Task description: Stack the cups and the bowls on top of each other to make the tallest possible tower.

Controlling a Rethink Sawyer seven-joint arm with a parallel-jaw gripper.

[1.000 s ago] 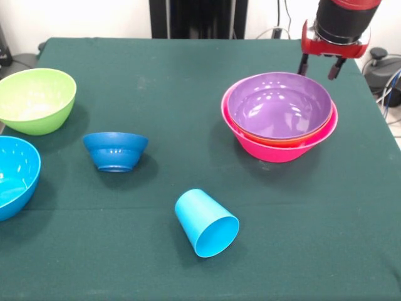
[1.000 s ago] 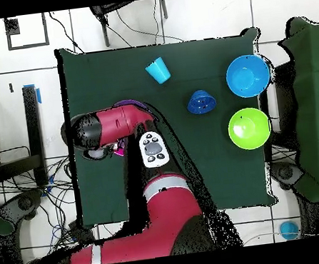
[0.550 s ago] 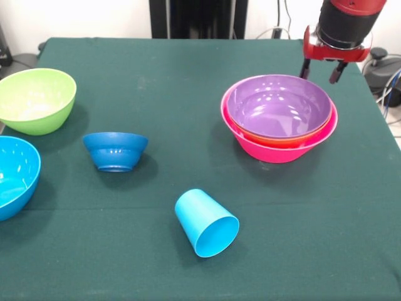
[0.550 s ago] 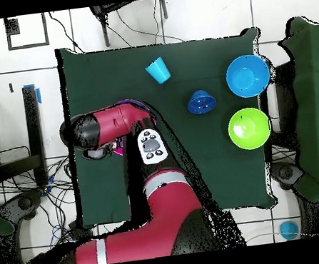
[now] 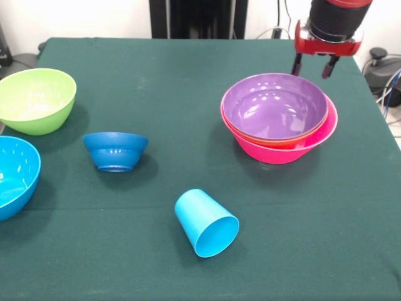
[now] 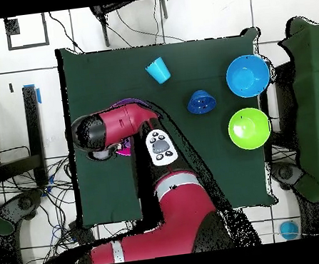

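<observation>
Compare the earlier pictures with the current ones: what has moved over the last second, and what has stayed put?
The gripper, open and empty, shifted slightly left in the front view, above the far rim of the tower. The purple bowl on top also slid a little left inside the pile. Nothing was grasped or released. The blue cup, small dark blue bowl, lime green bowl and sky blue bowl did not move.

In your front view, the tower (image 5: pixel 279 119) is sitting at the counter's (image 5: pixel 188 81) right, the pincer (image 5: pixel 311 65) hovering just behind it. The tipped cup (image 5: pixel 206 222) is lying near the front, the small bowl (image 5: pixel 115 150) left of centre, two large bowls (image 5: pixel 34 100) at the left edge.
</observation>
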